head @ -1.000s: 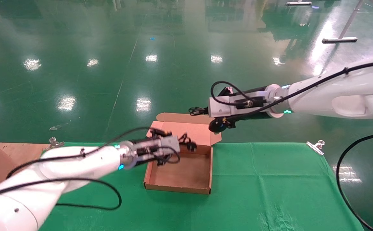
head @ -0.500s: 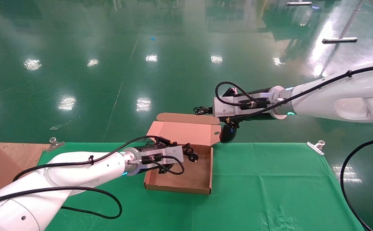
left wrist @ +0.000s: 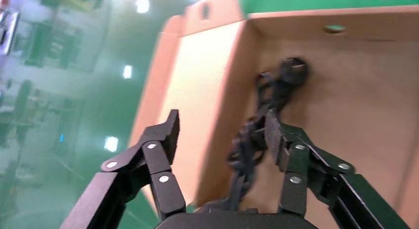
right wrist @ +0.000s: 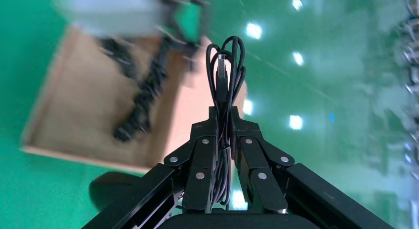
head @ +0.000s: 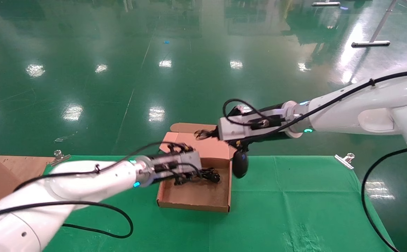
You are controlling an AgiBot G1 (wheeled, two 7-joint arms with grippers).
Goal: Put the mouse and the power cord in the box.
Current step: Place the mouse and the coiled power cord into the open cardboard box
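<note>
The left gripper has its jaws wide open over the box, and the cord now lies inside. The right gripper pinches the mouse's cable; the mouse dangles at the box's 3 o'clock edge. Next, I think: swing it toward 9 o'clock, then let go.

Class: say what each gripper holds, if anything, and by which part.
Right gripper: shut on the mouse's bundled cable; the mouse dangles below. Left gripper: open, holding nothing; the power cord lies in the box.
</note>
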